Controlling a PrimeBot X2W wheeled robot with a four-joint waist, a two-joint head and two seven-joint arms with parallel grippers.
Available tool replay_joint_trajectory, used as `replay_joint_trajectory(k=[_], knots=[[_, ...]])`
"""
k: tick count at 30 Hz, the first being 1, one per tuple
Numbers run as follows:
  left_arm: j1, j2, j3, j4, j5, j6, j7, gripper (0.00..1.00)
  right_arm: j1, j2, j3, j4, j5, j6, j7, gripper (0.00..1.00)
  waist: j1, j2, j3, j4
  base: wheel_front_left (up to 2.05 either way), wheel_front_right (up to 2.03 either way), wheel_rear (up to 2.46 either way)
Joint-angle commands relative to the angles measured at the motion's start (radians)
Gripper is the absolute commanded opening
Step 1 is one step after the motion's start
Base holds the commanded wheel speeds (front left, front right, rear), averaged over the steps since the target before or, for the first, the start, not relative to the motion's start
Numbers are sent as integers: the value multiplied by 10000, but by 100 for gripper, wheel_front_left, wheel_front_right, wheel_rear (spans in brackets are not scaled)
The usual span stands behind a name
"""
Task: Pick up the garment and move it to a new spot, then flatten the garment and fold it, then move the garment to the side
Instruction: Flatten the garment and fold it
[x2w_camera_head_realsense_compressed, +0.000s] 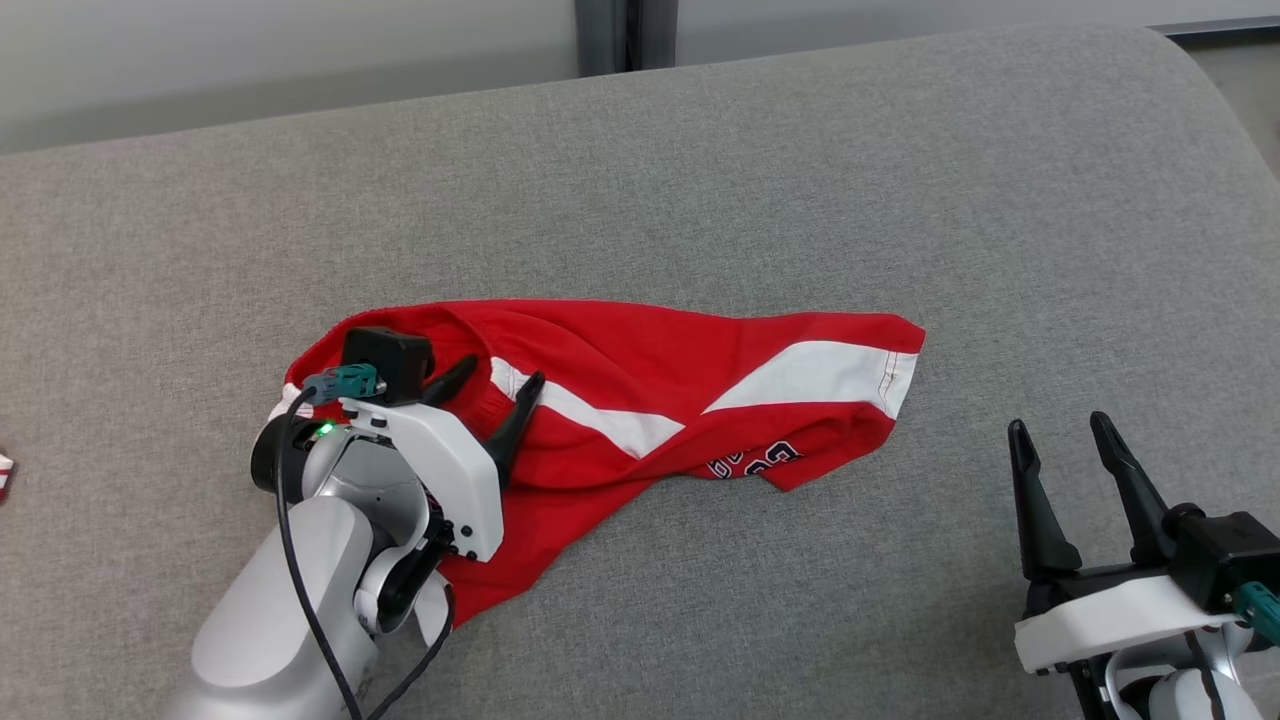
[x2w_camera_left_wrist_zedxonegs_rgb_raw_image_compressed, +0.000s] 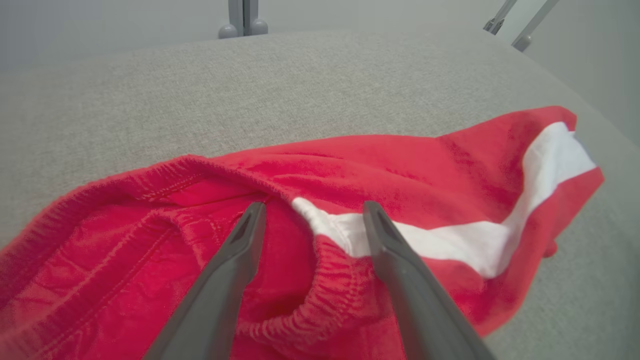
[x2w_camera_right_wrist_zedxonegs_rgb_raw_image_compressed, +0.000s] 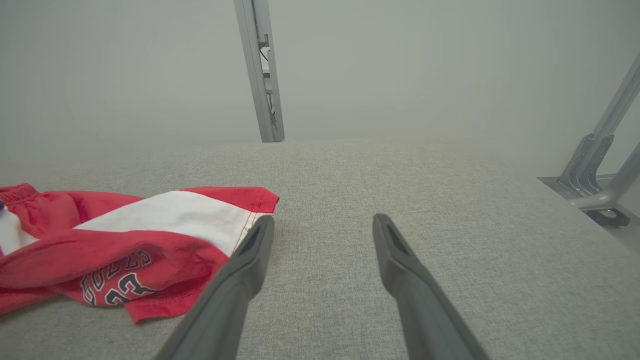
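We judge the step in hand to be the first pickup. The red fabric garment (x2w_camera_head_realsense_compressed: 640, 350), soft and crumpled, lies on the grey woven surface (x2w_camera_head_realsense_compressed: 700, 180), left of centre in the head view. One end is a gathered elastic waistband (x2w_camera_left_wrist_zedxonegs_rgb_raw_image_compressed: 320, 295). The other is a flat hem (x2w_camera_right_wrist_zedxonegs_rgb_raw_image_compressed: 250, 200) crossed by a broad white stripe (x2w_camera_head_realsense_compressed: 800, 375).

To do this well, we would lower the left gripper (x2w_camera_head_realsense_compressed: 500, 372) until the thick ridge of the waistband sits deep between its 2 fingers (x2w_camera_left_wrist_zedxonegs_rgb_raw_image_compressed: 235, 265), then close on that ridge, not on a single thin layer. The elastic should hold where loose cloth might slip. We would lift high enough for the trailing hem to clear the surface before carrying.

The left gripper's fingers stand spread wide, 1 on each side of a raised fold of waistband where the stripe begins. They hold nothing, and we cannot tell whether the tips touch the cloth.

The right gripper (x2w_camera_head_realsense_compressed: 1059, 425) is also spread wide and empty. It hangs over bare surface, apart from the hem end.
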Motion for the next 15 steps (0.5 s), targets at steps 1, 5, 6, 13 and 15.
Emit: replay_joint_trajectory(k=[1, 5, 6, 13, 15], knots=[[-158, 5, -45, 69, -87, -71, 122, 100, -141, -51, -53, 34, 55, 12, -95, 100, 0, 0, 26, 0, 0, 0, 0], [-114, 15, -206, 77, -176, -157, 456, 42, -250, -51, -67, 153, 1, 12, -161, 100, 0, 0, 76, 75, 0, 0, 0], [-81, 31, -236, 36, -180, -176, 474, 0, -289, -51, -58, 163, -17, 12, -166, 100, 0, 0, 86, 98, 0, 0, 0], [-84, 176, -307, -483, 52, -50, 188, 0, -424, -51, 82, 330, -56, 12, 23, 100, 0, 0, 143, 321, 0, 0, 0], [-131, 211, -327, -621, 95, -17, 136, 0, -539, -53, 202, 444, -8, 10, 90, 100, 0, 0, 161, 398, 0, 0, 0]])
